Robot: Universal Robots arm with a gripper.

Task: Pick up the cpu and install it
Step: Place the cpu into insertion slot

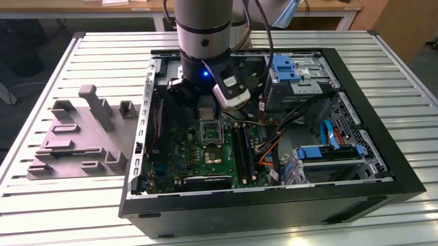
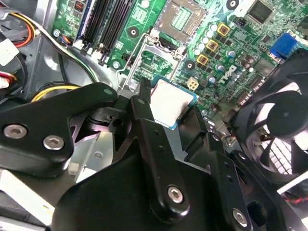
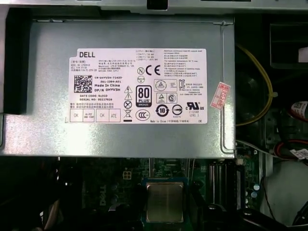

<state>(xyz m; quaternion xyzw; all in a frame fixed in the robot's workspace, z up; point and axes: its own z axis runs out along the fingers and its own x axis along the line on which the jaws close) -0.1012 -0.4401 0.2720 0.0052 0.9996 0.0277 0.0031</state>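
Observation:
The cpu [image 2: 169,102], a small square chip with a pale metal top, hangs above the green motherboard [image 2: 226,43], and my gripper [image 2: 171,109] is shut on it. Black fingers [image 2: 143,108] press its two opposite edges. The first wrist view has the cpu [image 3: 164,202] just below the big grey box [image 3: 120,82] with a white label. The dark square socket [image 2: 179,19] lies a short way ahead of the chip, its metal frame [image 2: 147,62] swung open. From the exterior view, my gripper [image 1: 208,110] hovers inside the computer case, just behind the socket [image 1: 211,134].
The open black computer case [image 1: 356,102] lies on a slatted white table [image 1: 89,195]. A black fan [image 2: 284,120] sits close beside the gripper. Memory slots [image 2: 103,24], loose cables [image 1: 274,133] and blue drive brackets [image 1: 284,69] crowd the case. A grey fixture [image 1: 82,136] stands at the exterior view's left.

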